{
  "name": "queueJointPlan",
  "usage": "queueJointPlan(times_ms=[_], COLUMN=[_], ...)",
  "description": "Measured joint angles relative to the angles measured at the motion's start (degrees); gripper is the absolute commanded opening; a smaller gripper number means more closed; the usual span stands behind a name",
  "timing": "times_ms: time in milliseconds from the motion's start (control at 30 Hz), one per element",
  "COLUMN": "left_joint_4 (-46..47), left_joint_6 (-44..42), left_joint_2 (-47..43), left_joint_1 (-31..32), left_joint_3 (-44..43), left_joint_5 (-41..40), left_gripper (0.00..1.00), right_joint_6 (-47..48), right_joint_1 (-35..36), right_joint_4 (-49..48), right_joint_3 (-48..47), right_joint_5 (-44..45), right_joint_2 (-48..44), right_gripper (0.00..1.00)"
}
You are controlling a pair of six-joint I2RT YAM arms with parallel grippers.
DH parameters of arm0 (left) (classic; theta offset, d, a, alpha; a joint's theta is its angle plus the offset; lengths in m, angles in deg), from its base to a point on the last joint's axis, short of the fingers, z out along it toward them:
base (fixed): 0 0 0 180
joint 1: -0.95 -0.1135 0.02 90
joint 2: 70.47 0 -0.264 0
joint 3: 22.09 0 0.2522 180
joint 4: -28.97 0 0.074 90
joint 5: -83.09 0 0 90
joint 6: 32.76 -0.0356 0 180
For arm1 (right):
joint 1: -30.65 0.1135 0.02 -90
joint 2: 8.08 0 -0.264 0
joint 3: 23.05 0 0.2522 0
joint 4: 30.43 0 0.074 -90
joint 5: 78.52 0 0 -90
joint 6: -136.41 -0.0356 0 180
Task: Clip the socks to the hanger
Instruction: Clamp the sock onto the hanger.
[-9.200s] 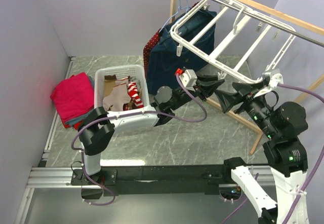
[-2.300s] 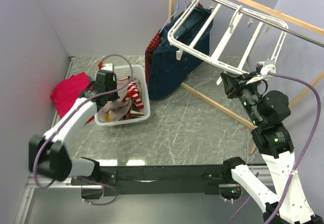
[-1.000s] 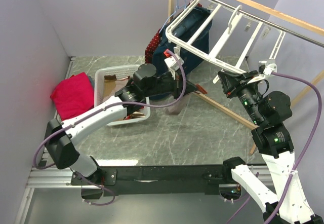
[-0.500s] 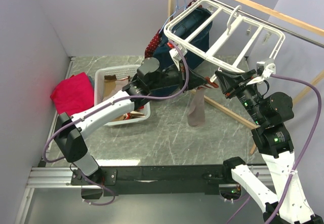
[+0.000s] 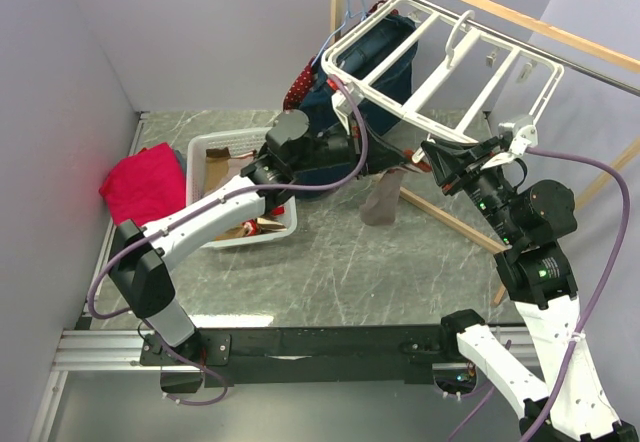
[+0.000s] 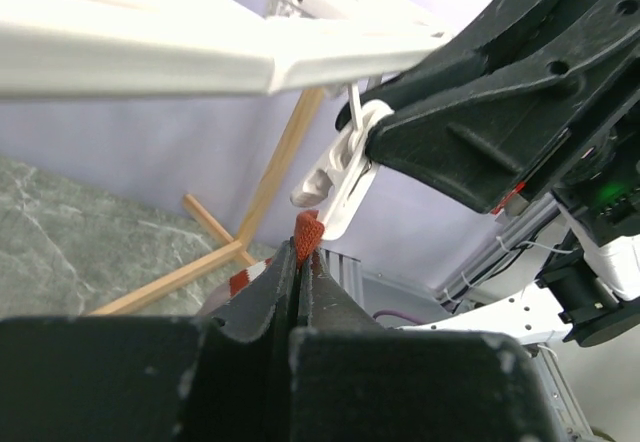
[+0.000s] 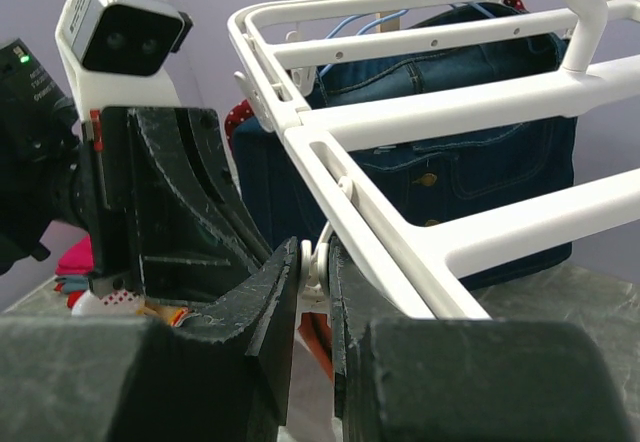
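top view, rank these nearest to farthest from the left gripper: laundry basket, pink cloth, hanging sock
1. sock, hanging just below the left gripper
2. laundry basket, further to the left
3. pink cloth, far left, beyond the basket

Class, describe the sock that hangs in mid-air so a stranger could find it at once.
Start at the big white drying frame at the top. Just under its near edge, between the two arms, one taupe sock dangles from the left arm's fingers. Unlike the other socks heaped in the white basket, it hangs free, pinched by its reddish cuff.
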Motion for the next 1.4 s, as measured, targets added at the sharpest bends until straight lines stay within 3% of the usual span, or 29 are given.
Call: queueJointPlan(times_ms=[1133,1233,1400], left_joint_4=[10.4,10.9,11.4], left_joint_6=[7.9,8.6,9.5], left_joint_2=[2.5,2.5,2.5], left_joint_1=[-2.1,-2.2,-2.2], left_joint_3=[-0.2,-0.3,-0.3], left_joint_5=[5.4,5.6,5.8], left_gripper=[0.01,0.01,0.03], right_joint_6=[2.8,2.9,3.1], right_joint_1=[-0.1,-0.1,-0.1], right_joint_4=[-0.2,-0.2,0.2], right_joint_3=[0.4,0.4,0.4], right_joint_5=[-3.1,-3.3,-4.1], right_joint_2=[0.0,0.0,0.0], right_gripper=[0.16,0.24,0.53])
